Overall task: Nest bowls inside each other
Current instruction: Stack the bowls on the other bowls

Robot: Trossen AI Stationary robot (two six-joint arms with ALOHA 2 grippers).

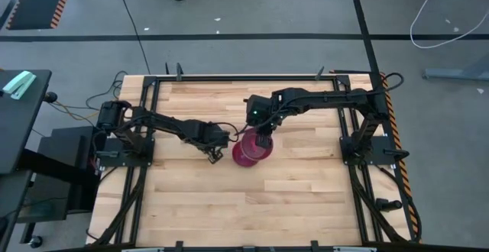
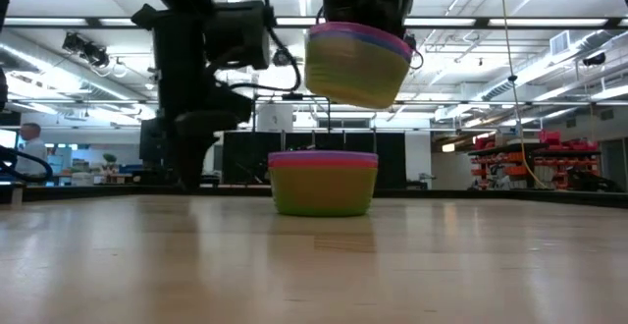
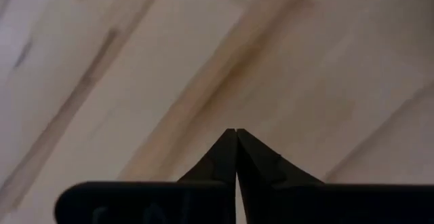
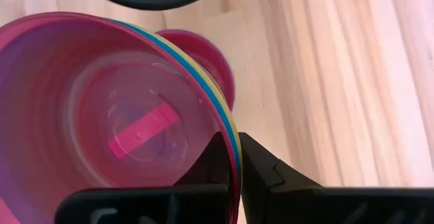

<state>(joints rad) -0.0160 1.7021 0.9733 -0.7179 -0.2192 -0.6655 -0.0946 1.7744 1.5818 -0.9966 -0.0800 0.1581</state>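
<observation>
On the left of the high view, the left tool (image 1: 213,155) sits low over the wooden surface (image 1: 191,198), just beside the bowls and touching none of them. Its wrist view shows the two dark fingertips (image 3: 227,153) pressed together with only bare wood grain beyond them, so it is clenched on nothing.

Near the middle of the surface rests a short nested stack (image 2: 323,182) of bowls: from table height it shows an olive-green side under pink and purple rims, and it stands upright.

Directly above it, clear of it with a visible gap, hangs a second nested stack (image 2: 357,65), slightly tilted, with purple and pink rims on top and a yellowish side. The right tool (image 4: 237,157) grips this raised stack by its rim, one finger inside and one outside. In the right wrist view the raised stack's pink-purple inside fills the foreground, with blue and yellow rim edges showing, and the resting stack's pink rim peeks out beyond it.
</observation>
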